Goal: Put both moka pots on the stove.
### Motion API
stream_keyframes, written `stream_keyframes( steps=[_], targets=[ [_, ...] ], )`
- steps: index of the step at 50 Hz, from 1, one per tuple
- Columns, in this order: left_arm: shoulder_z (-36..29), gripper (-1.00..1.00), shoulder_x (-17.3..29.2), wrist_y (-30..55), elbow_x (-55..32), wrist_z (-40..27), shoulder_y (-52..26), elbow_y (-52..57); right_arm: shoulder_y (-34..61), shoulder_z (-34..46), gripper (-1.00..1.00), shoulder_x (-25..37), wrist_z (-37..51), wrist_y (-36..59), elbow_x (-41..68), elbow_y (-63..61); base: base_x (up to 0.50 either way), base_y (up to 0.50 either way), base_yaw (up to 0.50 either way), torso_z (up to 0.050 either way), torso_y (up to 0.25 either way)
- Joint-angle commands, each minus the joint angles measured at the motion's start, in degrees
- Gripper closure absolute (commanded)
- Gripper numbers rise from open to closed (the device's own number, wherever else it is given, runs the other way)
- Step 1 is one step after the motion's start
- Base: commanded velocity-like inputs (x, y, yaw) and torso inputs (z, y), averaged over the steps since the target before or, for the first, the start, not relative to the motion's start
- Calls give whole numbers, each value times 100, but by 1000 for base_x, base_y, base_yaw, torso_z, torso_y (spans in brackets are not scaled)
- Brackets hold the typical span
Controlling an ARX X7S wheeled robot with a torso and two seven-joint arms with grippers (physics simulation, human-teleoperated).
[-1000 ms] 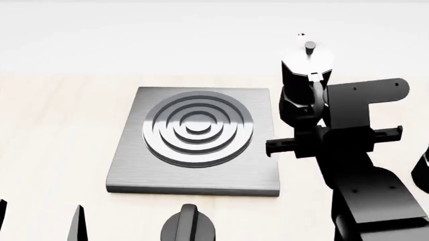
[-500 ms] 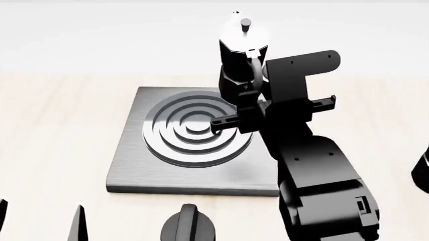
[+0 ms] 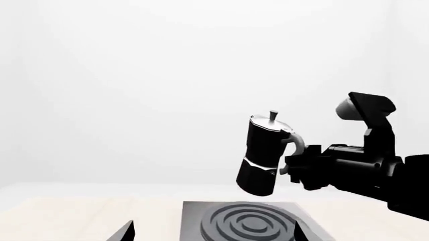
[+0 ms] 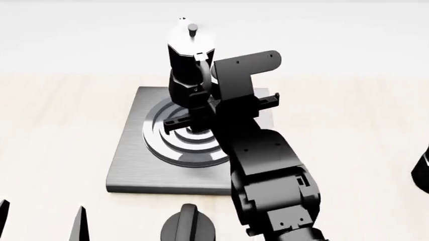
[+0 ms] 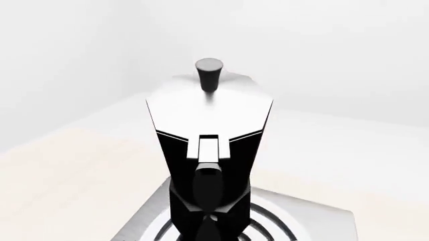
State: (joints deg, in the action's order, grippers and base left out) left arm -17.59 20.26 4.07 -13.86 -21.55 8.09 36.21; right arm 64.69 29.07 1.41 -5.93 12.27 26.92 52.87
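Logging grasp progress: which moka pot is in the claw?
The moka pot held tilted above the stove by the right claw; the other isn't clearly visible.

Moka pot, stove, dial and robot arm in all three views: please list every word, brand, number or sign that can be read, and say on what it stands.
None: no text can be read in any view.
The moka pot has plain black facets and a bare silvery lid.
The stove shows only brushed metal and burner rings.
The round dial knob bears no marks.
The right arm carries only screw heads and small recesses, no label.
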Motion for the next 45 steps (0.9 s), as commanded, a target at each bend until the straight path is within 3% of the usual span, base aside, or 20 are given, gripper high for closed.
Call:
stream_keyframes(
  steps=[1, 9, 16, 32, 45],
  targets=[
    [-6, -100, 40, -66, -73, 31, 25, -5, 425, 1181, 100, -134, 121, -830, 1085, 761, 0, 0, 0, 0, 0],
    [-12, -100, 72, -99, -80, 42, 29, -22, 617, 2800, 100, -138, 282, -1374, 2590, 1185, 0, 0, 0, 0, 1],
    [-16, -100, 77, -90, -75, 17, 18, -32, 703, 3709, 100, -138, 347, -1625, 3442, 1327, 0, 0, 0, 0, -78],
    [-49, -100, 101, -89, -83, -8, 10, 1, 775, 4856, 100, -138, 399, -1992, 4518, 1445, 0, 0, 0, 0, -185],
    [-56, -100, 116, -208, -61, -22, 41, 3, 751, 5450, 100, -139, 381, -2019, 4950, 1498, 0, 0, 0, 0, 0]
  ],
)
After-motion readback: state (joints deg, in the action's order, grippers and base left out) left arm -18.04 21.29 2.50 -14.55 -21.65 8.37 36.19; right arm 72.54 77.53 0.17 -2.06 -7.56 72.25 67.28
